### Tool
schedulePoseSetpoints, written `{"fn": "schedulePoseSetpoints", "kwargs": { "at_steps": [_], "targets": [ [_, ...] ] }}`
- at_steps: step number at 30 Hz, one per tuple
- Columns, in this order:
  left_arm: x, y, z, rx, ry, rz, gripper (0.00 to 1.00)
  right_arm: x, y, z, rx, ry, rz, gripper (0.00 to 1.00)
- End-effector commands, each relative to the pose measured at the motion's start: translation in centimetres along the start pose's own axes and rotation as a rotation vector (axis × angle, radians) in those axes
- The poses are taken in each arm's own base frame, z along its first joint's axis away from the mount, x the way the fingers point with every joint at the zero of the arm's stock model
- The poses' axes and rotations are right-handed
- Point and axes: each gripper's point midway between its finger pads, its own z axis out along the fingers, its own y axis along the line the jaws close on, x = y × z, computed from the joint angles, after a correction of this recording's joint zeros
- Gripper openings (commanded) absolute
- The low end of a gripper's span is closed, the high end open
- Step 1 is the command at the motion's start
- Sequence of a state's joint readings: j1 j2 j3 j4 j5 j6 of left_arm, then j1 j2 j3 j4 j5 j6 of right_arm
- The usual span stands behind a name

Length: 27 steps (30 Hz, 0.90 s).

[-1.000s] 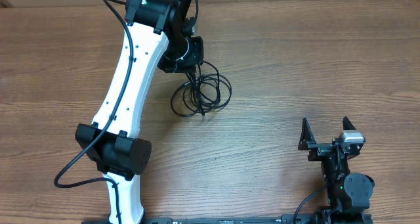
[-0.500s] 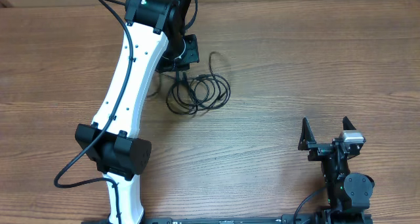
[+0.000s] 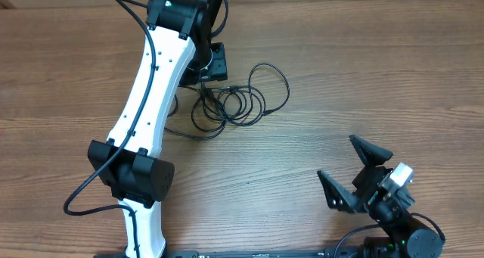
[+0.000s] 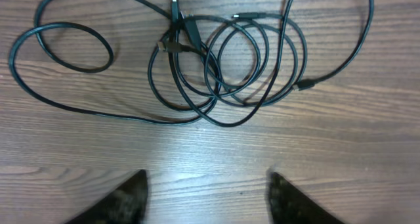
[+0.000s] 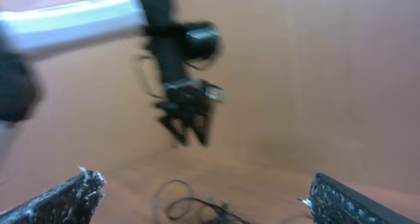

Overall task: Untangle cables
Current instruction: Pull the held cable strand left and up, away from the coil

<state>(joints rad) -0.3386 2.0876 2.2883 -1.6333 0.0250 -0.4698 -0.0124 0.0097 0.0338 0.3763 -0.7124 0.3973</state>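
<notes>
The cables [image 3: 240,101] lie on the wooden table as thin black cords, tangled in overlapping loops, with one loop flung right and a strand trailing left under the white left arm. From the left wrist the tangle [image 4: 220,73] shows small plug ends, with a separate loop at the left. My left gripper [image 4: 208,184] hangs open above the table just short of the tangle, nothing between its fingers; in the overhead view the left gripper [image 3: 205,75] sits at the tangle's far left edge. My right gripper [image 3: 352,172] is open and empty at the near right, far from the cables [image 5: 197,207].
The white left arm [image 3: 147,99] stretches from the near edge to the far side, covering part of the table left of the cables. Its black supply cable [image 3: 83,194] loops out at the near left. The right wrist view is blurred by motion.
My left gripper has opened and let go of the cables, which now lie spread wider, with a loop out to the right. The right gripper has swung round and tilted towards the cables.
</notes>
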Motion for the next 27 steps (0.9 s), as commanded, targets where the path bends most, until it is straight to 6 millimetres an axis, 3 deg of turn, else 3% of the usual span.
{"fn": "schedulePoseSetpoints", "kwargs": {
  "at_steps": [1, 4, 6, 8, 16, 19, 22, 23, 25, 27],
  "targets": [
    [0.9, 0.3, 0.5, -0.001, 0.024, -0.001, 0.71, -4.7, 3.2, 0.1, -0.083, -0.033, -0.082, 1.00],
    [1.5, 0.2, 2.0, 0.005, 0.068, -0.007, 0.80, -8.2, 3.5, 0.3, 0.003, -0.001, -0.171, 1.00],
    [2.0, -0.2, 3.4, 0.029, 0.101, -0.018, 0.90, -9.7, 3.4, 0.5, 0.069, 0.088, -0.187, 1.00],
    [2.2, -1.0, 4.5, 0.068, 0.120, -0.030, 0.91, -10.4, 3.1, 0.7, 0.119, 0.191, -0.157, 1.00],
    [3.2, -1.8, 10.0, 0.069, 0.156, -0.188, 0.94, -10.2, 0.4, 2.3, 0.247, 0.576, 0.197, 1.00],
    [3.8, -1.7, 12.0, 0.062, 0.166, -0.215, 0.94, -9.5, 1.0, 3.4, 0.169, 0.630, 0.361, 1.00],
    [4.1, -1.8, 13.6, 0.071, 0.164, -0.218, 0.84, -9.1, 2.1, 4.3, 0.064, 0.651, 0.520, 1.00],
    [4.1, -1.9, 14.5, 0.083, 0.156, -0.219, 0.72, -8.6, 2.0, 4.5, 0.044, 0.673, 0.573, 1.00],
    [4.0, -1.9, 15.0, 0.087, 0.149, -0.222, 0.70, -8.0, 1.7, 4.5, 0.054, 0.694, 0.607, 1.00],
    [4.0, -1.9, 15.4, 0.091, 0.142, -0.227, 0.60, -7.5, 1.4, 4.5, 0.064, 0.715, 0.642, 1.00]
  ]
}}
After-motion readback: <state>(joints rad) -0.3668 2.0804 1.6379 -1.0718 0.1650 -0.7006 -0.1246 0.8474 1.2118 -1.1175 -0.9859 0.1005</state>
